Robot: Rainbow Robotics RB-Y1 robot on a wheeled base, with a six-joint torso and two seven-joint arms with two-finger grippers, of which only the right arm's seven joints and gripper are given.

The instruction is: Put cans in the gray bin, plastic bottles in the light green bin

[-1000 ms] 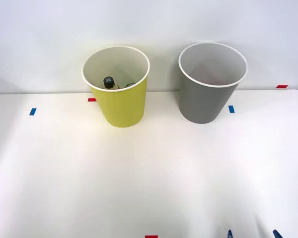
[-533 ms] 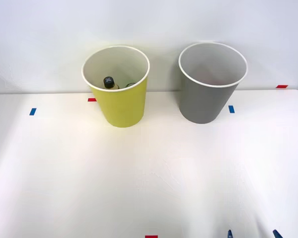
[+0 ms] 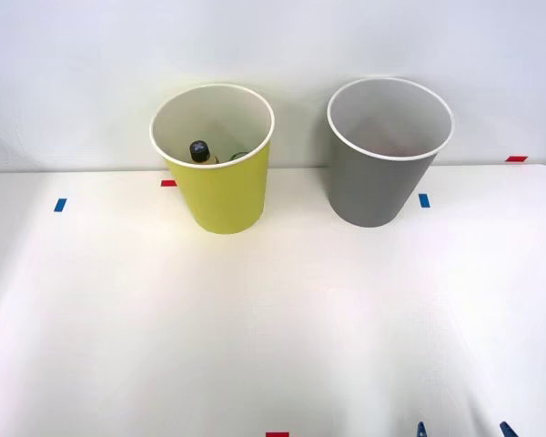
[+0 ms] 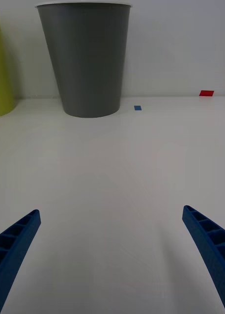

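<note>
- Light green bin [image 3: 220,196] on the left, far side of the table [image 3: 255,319]; plastic bottle [image 3: 199,150] upright inside, dark cap showing below the rim. A second darker item just beside the cap, too little visible to name.
- Gray bin [image 3: 375,187] on the right, well apart from the green one. Faint reddish tint low on the inner wall; contents hidden from this angle, so can not confirmed inside.
- Nothing loose on the tabletop. Judged: sorting looks finished or nearly so, bottle part done, can part unverifiable.
- Right gripper [image 4: 112,255] low at the near edge, facing the gray bin [image 4: 85,59]; fingers [image 4: 16,245] spread wide, nothing between them. Blue tips at the bottom of the front view [image 3: 461,428].
- Surface: plain white, matte, soft shadows. Small blue tape marks [image 3: 60,205] and red tape marks [image 3: 516,158] scattered near the edges.
- Room: bare pale wall directly behind the bins.
</note>
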